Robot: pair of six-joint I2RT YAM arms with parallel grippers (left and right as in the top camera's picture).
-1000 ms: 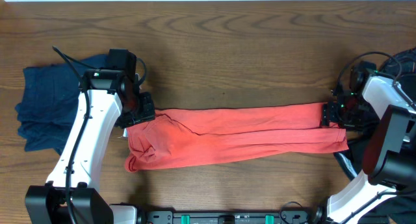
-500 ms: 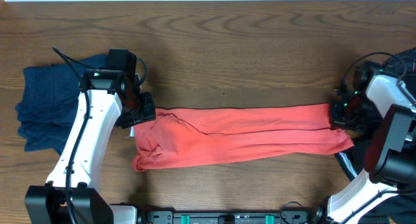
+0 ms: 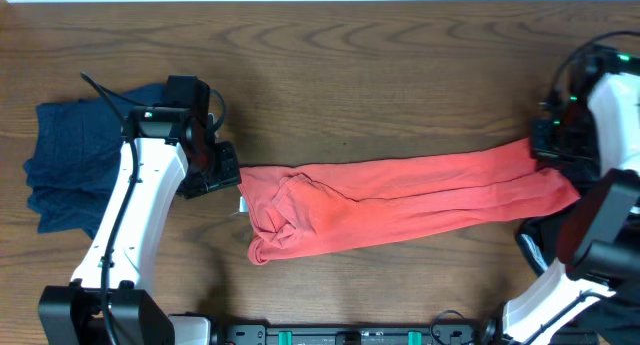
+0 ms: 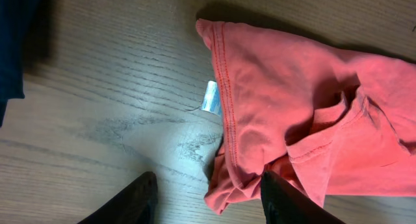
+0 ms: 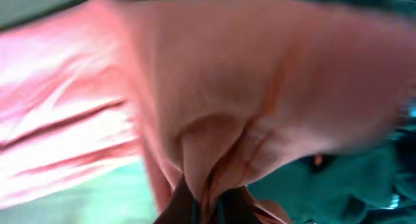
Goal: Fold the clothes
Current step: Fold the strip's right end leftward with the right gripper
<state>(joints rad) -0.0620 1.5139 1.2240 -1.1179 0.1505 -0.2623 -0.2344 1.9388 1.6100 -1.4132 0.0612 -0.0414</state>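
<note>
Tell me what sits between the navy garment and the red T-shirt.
Overhead view: the left gripper, on its white arm, sits between the navy garment and the red T-shirt; the rest is bare wooden table.

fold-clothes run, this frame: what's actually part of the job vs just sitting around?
Job:
- coral-red T-shirt, stretched out long, right gripper shut on one end
- navy garment, bunched at the far left, not held
- left gripper, open over the shirt's bunched end

Just there:
- wooden table
- black cable on the left arm
</note>
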